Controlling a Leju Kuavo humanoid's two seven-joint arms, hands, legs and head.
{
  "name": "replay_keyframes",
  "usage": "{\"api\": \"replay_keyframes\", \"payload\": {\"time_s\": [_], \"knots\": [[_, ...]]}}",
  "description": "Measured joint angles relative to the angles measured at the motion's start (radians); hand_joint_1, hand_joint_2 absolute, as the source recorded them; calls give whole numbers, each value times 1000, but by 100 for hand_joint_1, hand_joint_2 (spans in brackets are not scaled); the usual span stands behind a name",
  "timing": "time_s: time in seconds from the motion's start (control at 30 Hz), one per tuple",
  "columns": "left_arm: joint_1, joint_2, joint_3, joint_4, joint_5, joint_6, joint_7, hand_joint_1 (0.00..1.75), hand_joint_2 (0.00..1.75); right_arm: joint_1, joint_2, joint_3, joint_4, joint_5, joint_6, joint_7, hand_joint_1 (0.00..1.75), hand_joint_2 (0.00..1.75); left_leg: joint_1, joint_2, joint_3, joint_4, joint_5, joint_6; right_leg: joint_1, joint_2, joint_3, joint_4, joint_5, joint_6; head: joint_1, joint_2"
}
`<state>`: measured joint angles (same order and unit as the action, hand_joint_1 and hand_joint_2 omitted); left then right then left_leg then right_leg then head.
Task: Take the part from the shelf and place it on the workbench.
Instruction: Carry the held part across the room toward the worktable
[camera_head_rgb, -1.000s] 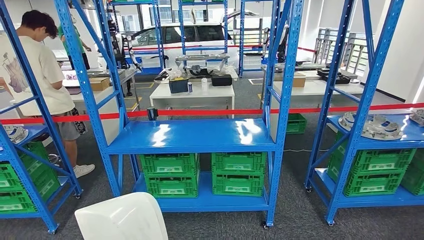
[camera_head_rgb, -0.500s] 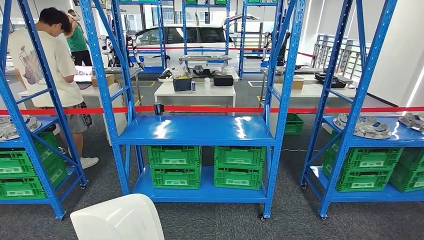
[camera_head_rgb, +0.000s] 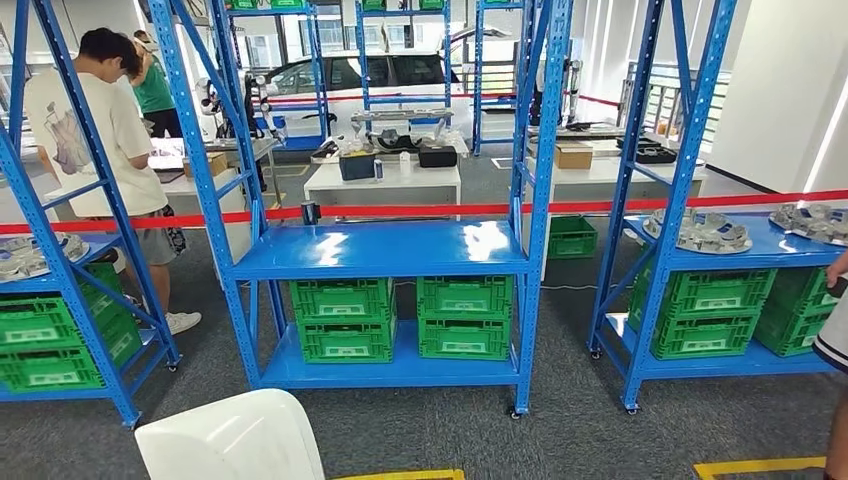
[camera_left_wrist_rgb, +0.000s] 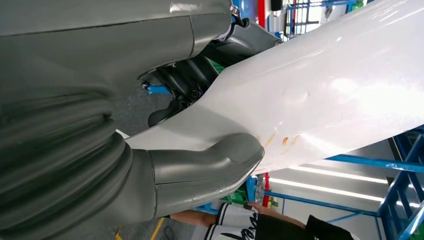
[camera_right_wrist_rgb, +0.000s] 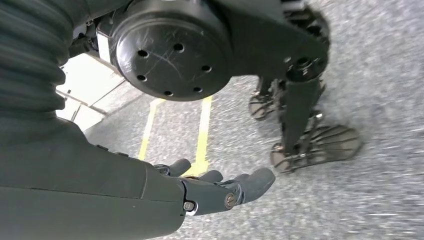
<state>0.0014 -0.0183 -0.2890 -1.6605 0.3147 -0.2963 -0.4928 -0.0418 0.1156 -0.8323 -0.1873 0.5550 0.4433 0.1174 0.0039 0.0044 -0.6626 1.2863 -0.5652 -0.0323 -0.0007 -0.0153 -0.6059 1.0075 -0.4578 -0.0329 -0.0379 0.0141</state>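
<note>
white part (camera_left_wrist_rgb: 320, 95) clasped in left hand (camera_left_wrist_rgb: 150, 150), long axis running away from it; right hand (camera_right_wrist_rgb: 210, 192) slack, empty

Bright overhead light — glare on blue shelf (camera_head_rgb: 385, 248); floor (camera_right_wrist_rgb: 350, 65) motion-blurred.

— What stands ahead?
— A blue shelf rack (camera_head_rgb: 385, 250) on grey carpet (camera_head_rgb: 560, 430); its middle shelf is bare and glossy, and green crates (camera_head_rgb: 410, 318) sit on the bottom one.
— And beside it?
— The right rack (camera_head_rgb: 700, 255) carries grey metal parts (camera_head_rgb: 700, 232) over more crates. The left rack (camera_head_rgb: 60, 270) bears one too.
</note>
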Motion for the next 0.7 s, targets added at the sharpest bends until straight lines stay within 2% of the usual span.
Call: {"api": "replay_keyframes", "payload": {"time_s": [0.03, 0.07, 0.1, 0.13, 0.17, 0.2, 0.23, 0.27, 0.3, 0.33, 0.37, 0.4, 0.43, 0.47, 0.5, 0.53, 0.57, 0.63, 0.67, 0.7], "knots": [[0, 0, 2, -1, 1, 1, -1, 175, 175, 0, 0, 0, 0, 1, 0, -1, 0, 175, 0, 0, 40, -37, 27, 2, 0, 0, -19, 2, 15, 2, 0, 0], [1, 0, 4, -3, 2, 2, -1, 175, 175, 1, 0, 0, 0, 2, 0, -3, 0, 175, -1, 0, 100, -105, 34, 6, 1, 0, -34, 4, 28, 6, 0, 0], [2, 0, 6, -6, 2, 2, -2, 175, 175, 1, 0, 0, 0, 2, 0, -4, 0, 175, -2, -1, 163, -189, 21, 11, 2, 0, -45, 6, 40, 10, 0, 0], [2, 0, 7, -10, 3, 2, -3, 175, 175, 2, 0, 0, 0, 2, 0, -6, 0, 175, -5, -1, 210, -257, 3, 16, 2, 1, -51, 7, 52, 15, 0, 0], [4, 0, 8, -13, 4, 2, -3, 175, 175, 2, 0, 0, 0, 2, 0, -7, 0, 175, -9, -1, 239, -303, -13, 21, 1, 0, -54, 6, 63, 21, 1, 0], [6, 0, 9, -15, 4, 2, -3, 175, 175, 2, 0, 0, 0, 2, 0, -7, 0, 175, -12, -1, 243, -322, -15, 28, -1, 0, -55, 4, 74, 27, 1, 0], [8, 0, 10, -15, 6, 2, -2, 175, 175, 2, 0, 0, 0, 2, 0, -6, 0, 175, -13, 0, 234, -320, -5, 36, -5, 1, -57, 3, 80, 34, 1, 0], [9, -1, 11, -14, 7, 2, 0, 175, 175, 3, 0, 0, 0, 4, 0, -4, 0, 175, -13, 2, 225, -320, 5, 44, -8, 2, -63, 10, 70, 40, 1, 0], [10, -2, 12, -14, 7, 2, 1, 175, 175, 3, 0, 0, 0, 6, 0, -3, 0, 175, -13, 3, 213, -321, 16, 53, -9, 5, -74, 34, 41, 44, 2, 0], [10, -4, 12, -15, 8, 2, 1, 175, 175, 4, 0, 0, 0, 9, 0, -5, 0, 175, -12, 5, 199, -322, 28, 60, -10, 7, -89, 76, -6, 47, 2, -1], [10, -5, 12, -15, 7, 3, 1, 175, 175, 4, 0, 1, 0, 13, 1, -9, 0, 175, -13, 5, 184, -321, 39, 65, -10, 8, -105, 135, -59, 50, 2, -1], [11, -6, 13, -15, 7, 3, 0, 175, 175, 5, 0, 2, 0, 18, 2, -14, 0, 175, -14, 6, 169, -320, 50, 67, -10, 9, -120, 201, -98, 51, 2, -1], [12, -6, 13, -15, 6, 4, 0, 175, 175, 5, 0, 3, 0, 24, 3, -21, 0, 175, -15, 6, 154, -318, 61, 66, -10, 9, -128, 260, -110, 52, 2, -1], [12, -6, 14, -14, 6, 4, -2, 175, 175, 5, -1, 5, 0, 29, 3, -28, 0, 175, -15, 4, 137, -315, 73, 65, -10, 10, -126, 296, -94, 51, 3, -1], [13, -6, 14, -13, 5, 4, -3, 175, 175, 5, -2, 6, 0, 33, 3, -33, 0, 175, -16, 0, 121, -311, 84, 62, -10, 12, -110, 304, -64, 49, 3, -1], [13, -6, 15, -12, 4, 4, -4, 175, 175, 6, -3, 7, 0, 36, 3, -37, 0, 175, -15, -6, 105, -306, 94, 59, -9, 19, -75, 274, -36, 45, 3, -1], [13, -6, 17, -12, 3, 4, -5, 175, 175, 6, -5, 8, 0, 38, 3, -41, 0, 175, -14, -13, 89, -299, 104, 55, -9, 36, -20, 212, -27, 40, 3, -1], [12, -8, 19, -13, 0, 4, -7, 175, 175, 7, -8, 9, 0, 41, 3, -45, 0, 175, -14, -26, 64, -283, 118, 46, -7, 69, 91, 61, -63, 30, 3, -1], [11, -9, 20, -13, -1, 4, -8, 175, 175, 7, -9, 10, 0, 43, 3, -47, 0, 175, -13, -34, 57, -277, 124, 40, -5, 76, 124, 13, -86, 28, 3, -1], [11, -9, 20, -13, -1, 4, -8, 175, 175, 7, -9, 12, 0, 46, 3, -48, 0, 175, -13, -43, 52, -274, 130, 34, -3, 71, 136, -10, -99, 26, 3, -1]]}}
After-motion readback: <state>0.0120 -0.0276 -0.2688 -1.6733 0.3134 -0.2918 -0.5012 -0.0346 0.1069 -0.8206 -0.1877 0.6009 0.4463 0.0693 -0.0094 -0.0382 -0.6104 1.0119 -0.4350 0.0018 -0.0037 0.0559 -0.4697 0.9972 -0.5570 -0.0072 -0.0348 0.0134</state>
